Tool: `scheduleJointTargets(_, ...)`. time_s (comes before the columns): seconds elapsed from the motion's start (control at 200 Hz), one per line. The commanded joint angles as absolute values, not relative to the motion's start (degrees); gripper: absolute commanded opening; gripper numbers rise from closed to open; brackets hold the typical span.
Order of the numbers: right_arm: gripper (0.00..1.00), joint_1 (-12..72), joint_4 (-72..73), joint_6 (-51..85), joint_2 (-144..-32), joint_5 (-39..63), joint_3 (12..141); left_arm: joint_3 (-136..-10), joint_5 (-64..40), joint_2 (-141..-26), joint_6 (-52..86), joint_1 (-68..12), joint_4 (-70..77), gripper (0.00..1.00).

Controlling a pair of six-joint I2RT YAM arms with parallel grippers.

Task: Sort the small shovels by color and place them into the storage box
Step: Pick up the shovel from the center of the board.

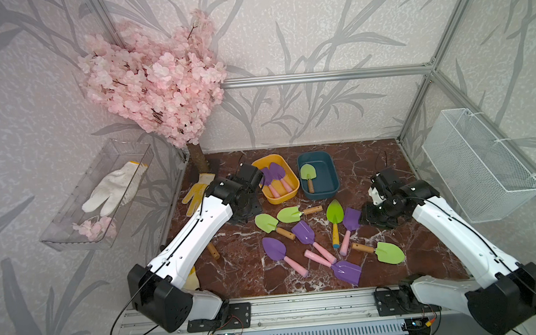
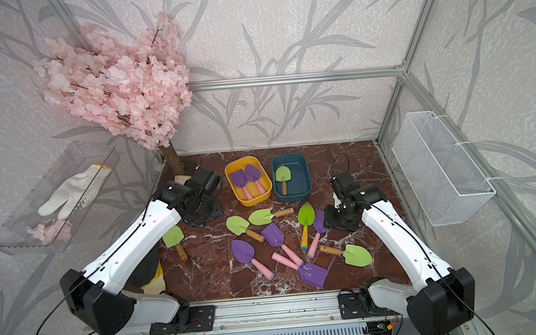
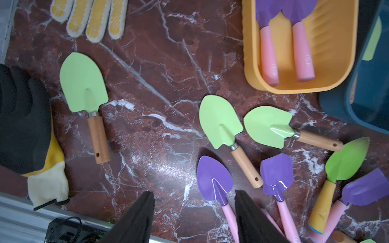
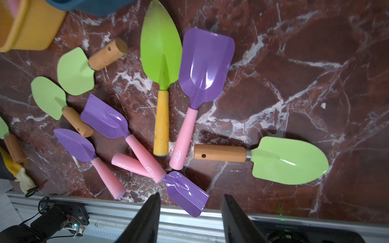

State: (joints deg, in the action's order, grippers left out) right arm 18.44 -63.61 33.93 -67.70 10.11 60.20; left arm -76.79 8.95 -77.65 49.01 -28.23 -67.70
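The yellow-orange storage box (image 1: 279, 200) holds two purple shovels (image 1: 275, 172) with pink handles. Beside it, the teal storage box (image 1: 323, 195) holds one light green shovel (image 1: 307, 171). Several shovels lie loose on the marble: light green ones (image 1: 266, 222) (image 1: 389, 252), purple ones (image 1: 273, 248) (image 1: 347, 271) and a pointed green one with a yellow handle (image 1: 334, 212). Another light green shovel (image 2: 173, 236) lies under my left arm. My left gripper (image 3: 193, 210) hangs open above the table, left of the pile. My right gripper (image 4: 191, 210) is open above the pile's right side. Both are empty.
A yellow glove (image 1: 196, 193) lies at the back left and a black-and-yellow glove (image 3: 23, 117) near the left front. A clear tray (image 1: 69, 236) with a white glove and a wire mesh basket (image 1: 479, 164) hang on the side walls. A pink blossom tree (image 1: 155, 82) fills the back left corner.
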Motion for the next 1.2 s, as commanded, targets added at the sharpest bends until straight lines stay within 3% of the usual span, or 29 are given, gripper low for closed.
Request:
scheduleJointTargets(0.0, 0.51, 18.8, -64.5, 39.8, -65.1, 9.8, 57.3, -74.3, 10.9, -74.2, 50.6, -27.5, -68.4, 0.65)
scheduleJointTargets(0.35, 0.52, 18.8, -60.6, 63.8, -58.2, 9.6, 49.5, -69.5, 9.2, -71.1, 52.6, -26.2, -68.4, 0.65)
scheduleJointTargets(0.655, 0.56, 18.8, -62.2, 70.4, -60.8, 8.6, 47.3, -68.8, 9.2, -70.9, 52.0, -25.8, -68.8, 0.65)
scheduleJointTargets(0.96, 0.64, 18.9, -55.9, 89.4, -56.4, 9.9, 40.0, -68.3, 8.9, -70.8, 51.8, -25.3, -68.2, 0.65)
scheduleJointTargets(1.195, 0.66, 18.9, -52.8, 96.1, -58.5, 10.2, 40.1, -68.4, 8.8, -71.2, 51.3, -25.0, -68.3, 0.65)
